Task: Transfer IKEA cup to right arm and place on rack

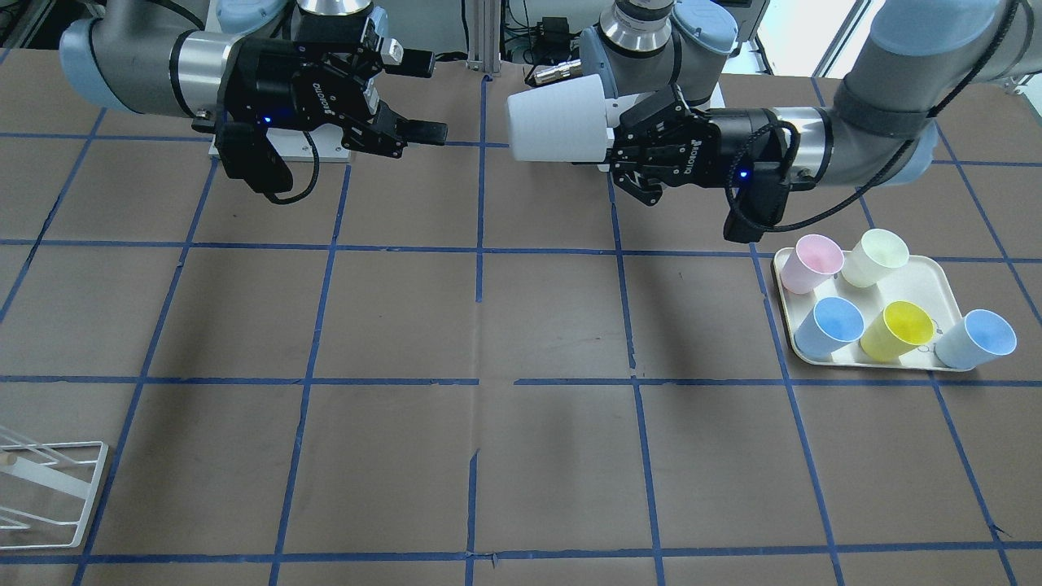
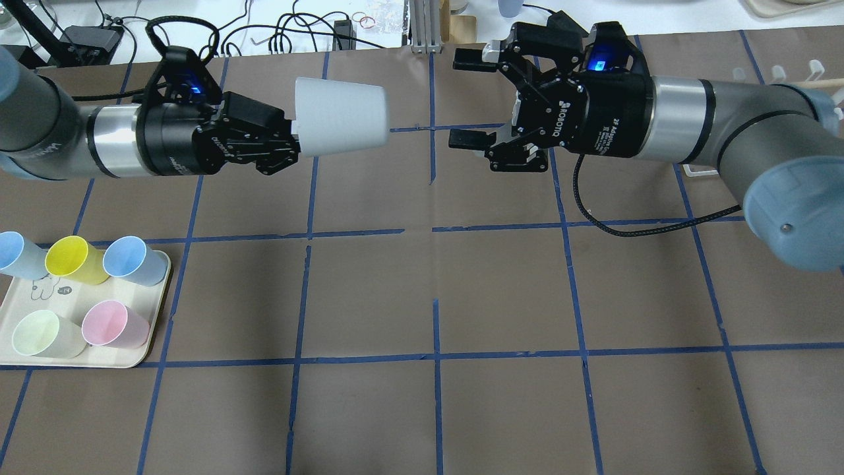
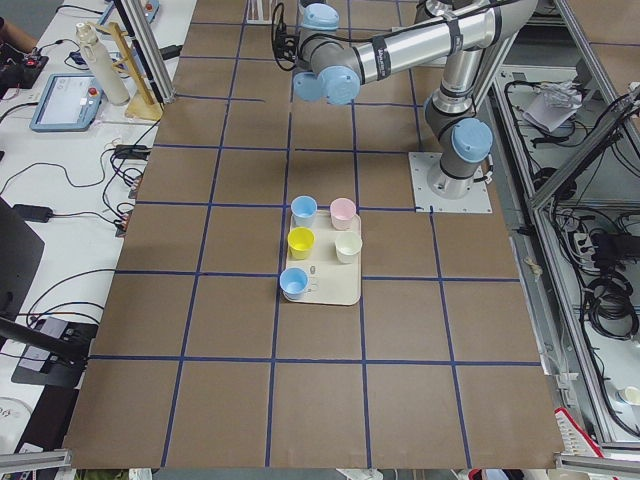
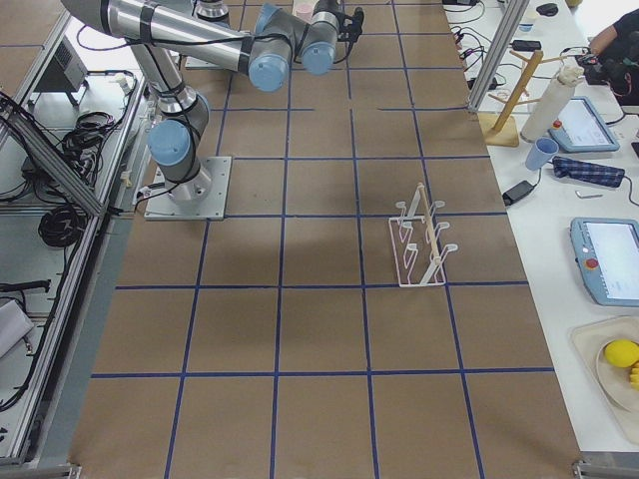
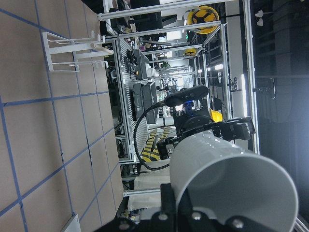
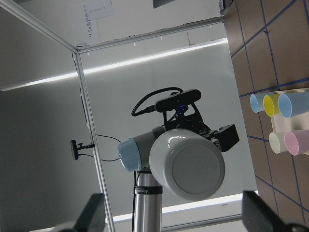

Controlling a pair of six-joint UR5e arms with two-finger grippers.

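Observation:
My left gripper [image 2: 295, 135] is shut on the rim of the IKEA cup [image 2: 339, 117], a pale grey tumbler. It holds the cup on its side above the table, base pointing at my right gripper [image 2: 463, 99]. The right gripper is open and empty, a short gap from the cup's base. In the front view the cup [image 1: 553, 118] lies between the left gripper [image 1: 610, 134] and the right gripper [image 1: 423, 96]. The right wrist view looks at the cup's round base [image 6: 188, 166]. The white wire rack [image 1: 49, 488] stands on the right arm's side, also seen from the right [image 4: 419, 239].
A cream tray [image 2: 39, 293] on the left arm's side holds pink, cream, yellow and blue cups; another light-blue cup [image 1: 977, 340] sits at its edge. Cables and a metal post lie along the table's far edge [image 2: 422, 26].

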